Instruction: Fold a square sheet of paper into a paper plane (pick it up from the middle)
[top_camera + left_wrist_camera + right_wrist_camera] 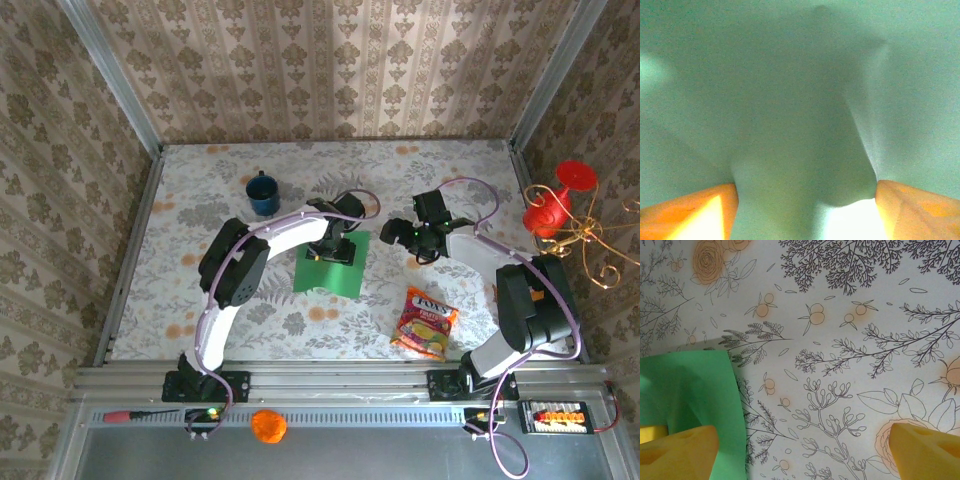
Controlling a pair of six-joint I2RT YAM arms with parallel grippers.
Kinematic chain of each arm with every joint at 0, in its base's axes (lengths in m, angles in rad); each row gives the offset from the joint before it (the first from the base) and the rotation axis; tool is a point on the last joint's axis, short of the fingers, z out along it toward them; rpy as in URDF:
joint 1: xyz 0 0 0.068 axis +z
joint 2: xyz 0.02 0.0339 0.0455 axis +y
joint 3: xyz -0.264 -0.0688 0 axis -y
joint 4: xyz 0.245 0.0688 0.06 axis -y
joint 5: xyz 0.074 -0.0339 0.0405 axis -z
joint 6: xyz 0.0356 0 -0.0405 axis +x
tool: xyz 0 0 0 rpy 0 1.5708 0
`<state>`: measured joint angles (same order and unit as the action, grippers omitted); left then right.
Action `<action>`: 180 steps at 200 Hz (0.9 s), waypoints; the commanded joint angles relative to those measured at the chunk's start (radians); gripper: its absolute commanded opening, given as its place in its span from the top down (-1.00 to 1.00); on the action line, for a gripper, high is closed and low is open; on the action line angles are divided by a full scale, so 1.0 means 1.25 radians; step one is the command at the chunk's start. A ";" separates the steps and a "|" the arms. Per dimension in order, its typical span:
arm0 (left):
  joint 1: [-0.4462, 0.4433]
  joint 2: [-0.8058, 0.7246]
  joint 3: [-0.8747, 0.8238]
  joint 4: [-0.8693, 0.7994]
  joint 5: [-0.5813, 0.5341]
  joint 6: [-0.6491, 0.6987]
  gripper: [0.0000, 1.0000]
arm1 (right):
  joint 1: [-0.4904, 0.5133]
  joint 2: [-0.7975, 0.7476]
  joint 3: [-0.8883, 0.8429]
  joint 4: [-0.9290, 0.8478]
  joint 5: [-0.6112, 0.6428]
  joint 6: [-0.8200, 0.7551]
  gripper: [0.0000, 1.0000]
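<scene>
Thin and limp, the sheet (333, 263) mid-table should buckle when pinched at its middle, where the left gripper (332, 247) presses spread-jawed; the right gripper (420, 240) hovers spread.

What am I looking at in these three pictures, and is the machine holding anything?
Two robot arms stand bolted at the near edge of a flowery table. The overhead camera shows both. The left gripper is down on the square sheet of paper; its own wrist camera sees green paper bunched between orange fingers, though a firm grip is not clear. The right gripper is open over the tablecloth beside the sheet's corner. A blue mug and a snack packet also lie there.
</scene>
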<state>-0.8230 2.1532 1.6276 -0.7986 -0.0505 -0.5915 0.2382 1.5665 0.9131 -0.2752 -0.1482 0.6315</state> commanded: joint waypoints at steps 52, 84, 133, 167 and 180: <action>0.027 -0.044 0.000 -0.041 -0.025 0.006 -0.73 | -0.003 0.008 0.024 -0.024 0.015 0.011 -0.79; 0.043 -0.009 0.023 -0.043 -0.021 -0.002 -0.74 | -0.004 0.013 0.024 -0.024 0.009 0.014 -0.79; 0.049 0.003 0.043 -0.034 -0.018 -0.010 -0.74 | -0.003 0.018 0.028 -0.030 0.004 0.010 -0.79; 0.053 0.017 0.040 -0.029 -0.014 -0.033 -0.73 | -0.003 0.023 0.029 -0.030 0.003 0.012 -0.79; 0.051 0.029 0.040 -0.036 -0.014 -0.043 -0.72 | -0.002 0.022 0.029 -0.029 0.001 0.013 -0.79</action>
<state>-0.7639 2.1479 1.6566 -0.8188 -0.0608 -0.6041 0.2382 1.5795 0.9222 -0.2810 -0.1486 0.6353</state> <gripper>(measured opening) 0.866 0.895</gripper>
